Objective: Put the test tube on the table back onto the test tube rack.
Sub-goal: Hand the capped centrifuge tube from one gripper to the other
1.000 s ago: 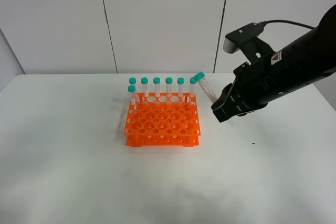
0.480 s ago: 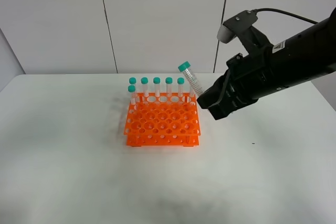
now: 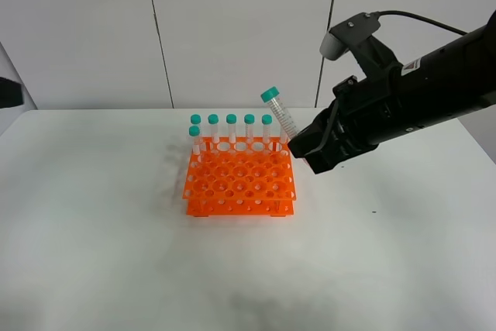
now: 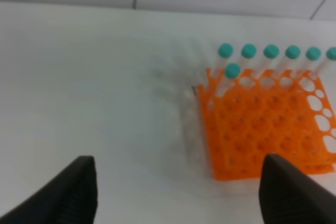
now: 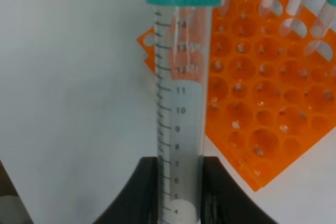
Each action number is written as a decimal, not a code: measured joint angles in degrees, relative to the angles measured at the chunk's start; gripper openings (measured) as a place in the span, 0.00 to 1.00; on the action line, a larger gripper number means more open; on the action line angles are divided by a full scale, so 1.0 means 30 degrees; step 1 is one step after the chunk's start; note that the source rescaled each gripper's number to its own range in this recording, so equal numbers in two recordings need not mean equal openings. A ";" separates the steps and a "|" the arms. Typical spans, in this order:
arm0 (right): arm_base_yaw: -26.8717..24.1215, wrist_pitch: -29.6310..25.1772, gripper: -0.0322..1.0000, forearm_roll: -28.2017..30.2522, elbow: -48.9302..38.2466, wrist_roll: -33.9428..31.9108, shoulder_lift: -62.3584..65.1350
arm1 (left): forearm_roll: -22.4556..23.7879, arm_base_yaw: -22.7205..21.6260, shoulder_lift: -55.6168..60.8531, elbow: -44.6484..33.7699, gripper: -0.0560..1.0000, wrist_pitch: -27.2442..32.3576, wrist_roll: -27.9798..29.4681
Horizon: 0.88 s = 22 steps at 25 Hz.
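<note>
My right gripper is shut on the lower end of the test tube, clear with a teal cap. It holds the tube tilted, cap up and to the left, above the back right corner of the orange test tube rack. In the right wrist view the tube stands between the two black fingers, with the rack behind it. Several capped tubes stand in the rack's back row. My left gripper is open and empty, high above the table, left of the rack.
A dark shape shows at the left edge of the exterior view. A white panelled wall stands behind the table. The right arm's black body reaches in from the right above the table.
My right gripper has carried the tube up and to the left, from beside the rack to over its back right corner. A dark shape has appeared at the left edge.
</note>
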<state>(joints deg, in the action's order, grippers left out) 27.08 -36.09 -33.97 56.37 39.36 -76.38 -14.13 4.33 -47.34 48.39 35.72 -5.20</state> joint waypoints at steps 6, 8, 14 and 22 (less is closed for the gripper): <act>0.0000 0.0062 0.03 -0.0105 0.0000 0.0000 0.0000 | -0.8784 0.0000 -0.4258 0.0021 0.88 -0.1283 -0.7324; 0.0000 0.0062 0.03 -0.0197 0.0000 0.0000 0.0000 | -1.2265 0.0123 -0.5419 0.0021 0.88 -0.1329 -0.9953; 0.0000 0.0212 0.03 -0.0813 0.0000 0.0000 -0.0352 | -1.8905 0.2435 -0.8291 0.0075 0.88 -0.1767 -1.5023; 0.0000 0.0251 0.03 -0.1182 0.0000 0.0420 -0.1671 | -2.1908 0.5788 -1.0813 0.1137 0.88 -0.2427 -1.6332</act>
<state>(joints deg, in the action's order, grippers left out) 27.08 -35.34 -37.52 56.37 40.62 -81.39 -79.86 21.70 -79.78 51.80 28.44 -54.20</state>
